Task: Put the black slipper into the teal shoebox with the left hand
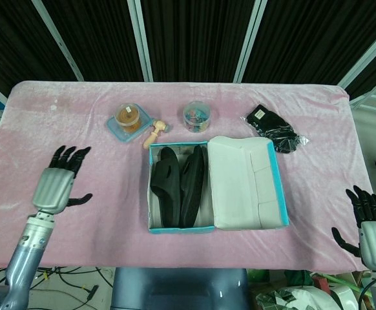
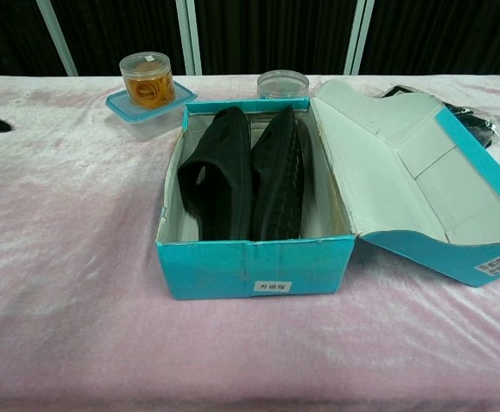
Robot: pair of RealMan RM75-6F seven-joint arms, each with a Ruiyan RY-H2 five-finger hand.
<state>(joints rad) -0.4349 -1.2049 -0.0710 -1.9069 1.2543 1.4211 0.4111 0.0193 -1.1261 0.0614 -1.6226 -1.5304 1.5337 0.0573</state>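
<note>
Seemingly the placing is done: the black slipper (image 1: pixel 163 187) lies in the teal shoebox (image 1: pixel 175 227) beside its mate, so nothing more than parking the arm looks needed. Left hand (image 1: pixel 57 185) hovers well left over the table (image 1: pixel 78 116), fingers spread, holding nothing.

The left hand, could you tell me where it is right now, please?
In the head view the left hand hovers open over the pink table, well left of the teal shoebox.
</note>
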